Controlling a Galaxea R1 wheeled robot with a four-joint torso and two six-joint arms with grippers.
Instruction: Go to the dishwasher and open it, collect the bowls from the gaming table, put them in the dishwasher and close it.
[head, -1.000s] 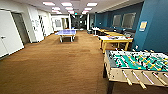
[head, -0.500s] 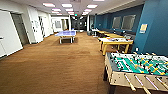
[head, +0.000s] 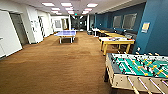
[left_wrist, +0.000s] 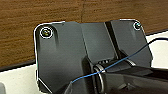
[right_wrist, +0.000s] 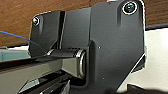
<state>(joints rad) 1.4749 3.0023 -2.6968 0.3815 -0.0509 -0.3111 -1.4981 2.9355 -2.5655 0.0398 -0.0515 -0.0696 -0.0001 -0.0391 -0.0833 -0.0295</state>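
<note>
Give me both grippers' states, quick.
Left gripper: cannot be told from the left wrist view.
Right gripper: cannot be told from the right wrist view.

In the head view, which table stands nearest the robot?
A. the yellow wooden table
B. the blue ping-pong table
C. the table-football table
C: the table-football table fills the near right corner, with the yellow table behind it and the ping-pong table farther down the room.
</note>
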